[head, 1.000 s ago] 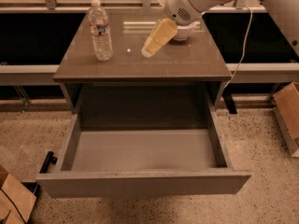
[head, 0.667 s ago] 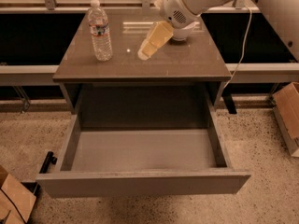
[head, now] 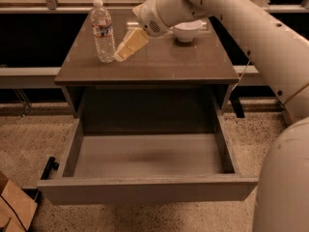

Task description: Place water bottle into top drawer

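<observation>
Look first to the water bottle (head: 103, 33): upright, cap on, near the left edge of the tabletop (head: 164, 66), toward the front edge. Not lifted, not tilted, resting on the brown surface alone so far as can be seen.

Just to its right, find the gripper (head: 120, 54), tan, angled down and leftward at the bottle's lower half, tip just beside the ribbed wall. Touching or just short of it: impossible to say. Open or closed: open. Behind it, trace the white arm (head: 231, 18) back over the rear-right corner and out past the right edge. Note the white bowl (head: 187, 31) near the rear edge, right of centre, partly hidden behind the wrist and apart from the bottle.

Below the front edge, see the top drawer (head: 145, 190) pulled well out, shallow and grey, its floor open to view.

Judged as the reach-and-grasp step: approach nearly complete, no hold confirmed, carrying and lowering not yet begun. Next, probably: close around the bottle's body from the right, squarely enough not to shove it toward the left edge. Then lift clear of the tabletop, bring forward past the front edge, lower into the drawer and let go. Worth minding: a tall, light, narrow-based thing, easily toppled by a sideways nudge.
</observation>
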`<state>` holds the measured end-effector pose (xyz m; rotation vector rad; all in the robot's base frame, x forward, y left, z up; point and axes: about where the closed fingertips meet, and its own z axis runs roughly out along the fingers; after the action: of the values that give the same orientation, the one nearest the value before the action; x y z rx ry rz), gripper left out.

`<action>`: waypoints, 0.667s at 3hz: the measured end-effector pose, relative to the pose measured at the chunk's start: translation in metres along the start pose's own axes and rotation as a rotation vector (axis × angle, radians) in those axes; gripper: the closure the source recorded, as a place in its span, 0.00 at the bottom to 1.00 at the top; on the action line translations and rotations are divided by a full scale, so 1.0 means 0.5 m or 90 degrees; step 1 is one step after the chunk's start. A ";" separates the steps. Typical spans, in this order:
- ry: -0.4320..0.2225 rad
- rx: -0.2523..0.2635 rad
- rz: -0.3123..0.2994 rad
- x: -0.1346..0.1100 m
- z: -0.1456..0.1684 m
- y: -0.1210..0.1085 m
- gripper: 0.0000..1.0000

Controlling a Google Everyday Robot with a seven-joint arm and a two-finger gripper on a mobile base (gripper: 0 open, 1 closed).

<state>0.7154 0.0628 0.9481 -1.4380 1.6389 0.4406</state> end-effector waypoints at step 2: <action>-0.071 -0.024 0.039 -0.008 0.164 -0.063 0.00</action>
<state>0.7755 0.1181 0.9152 -1.3679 1.5960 0.5793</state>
